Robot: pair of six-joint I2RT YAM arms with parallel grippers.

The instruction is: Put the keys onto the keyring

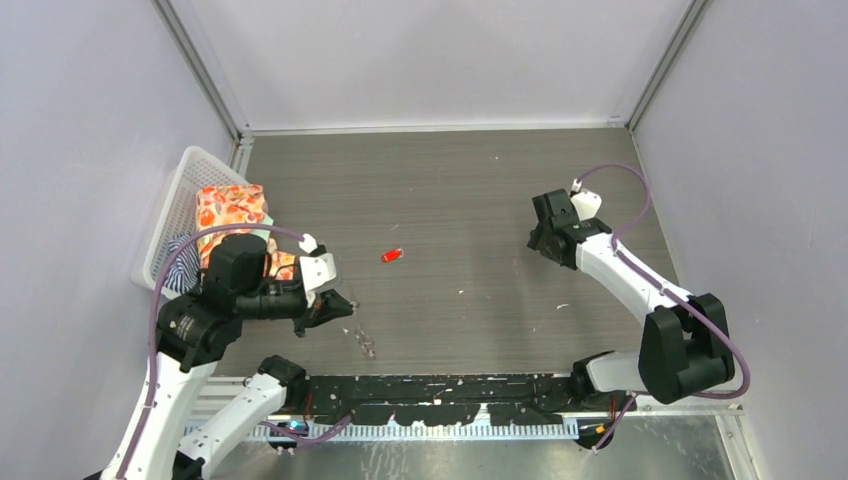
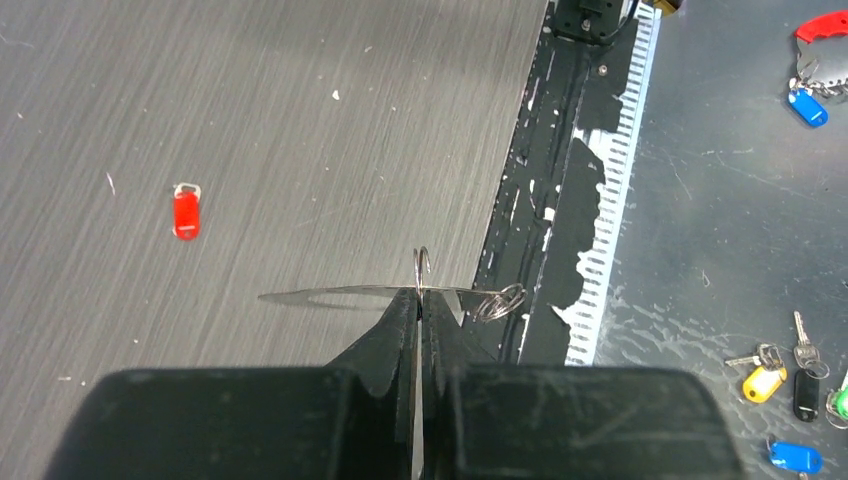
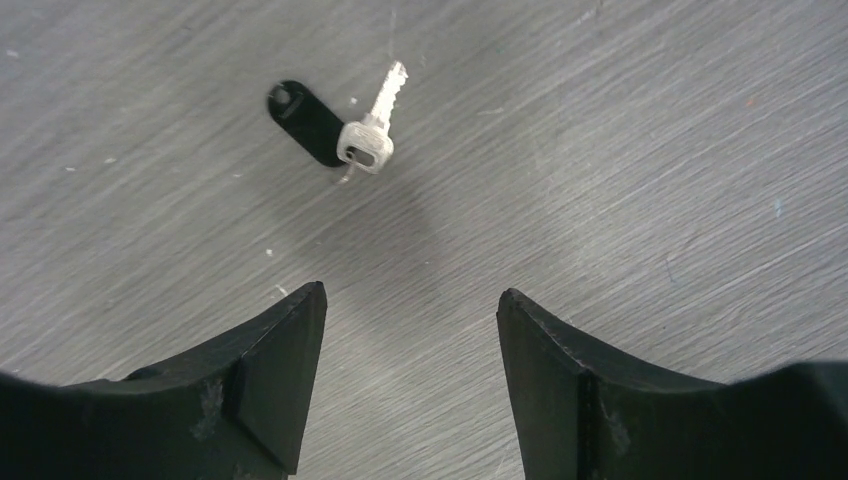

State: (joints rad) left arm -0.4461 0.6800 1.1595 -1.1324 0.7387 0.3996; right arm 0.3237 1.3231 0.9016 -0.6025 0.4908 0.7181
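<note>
The thin silver wire keyring (image 2: 300,296), edge-on, was partly hidden behind the closed fingers of the black left gripper (image 2: 420,296); at two o'clock a red plastic piece (image 2: 823,25) was cropped by the edge.

Left arm (image 1: 190,330): elbow raised, forearm level, reaching rightward. Left gripper (image 1: 338,307) (image 2: 420,296) sits nearer and to the left of the small red plastic-headed key (image 1: 392,255) (image 2: 186,212), not far off. Its jaws are pressed together, pinching a thin silver wire keyring (image 2: 330,294) at the tips.

Right arm (image 1: 640,285): forearm slants up and leftward from its elbow. Right gripper (image 1: 545,238) (image 3: 412,300) is well to the right of the key, wrist tipped toward the tabletop, jaws spread wide, nothing between them.
</note>
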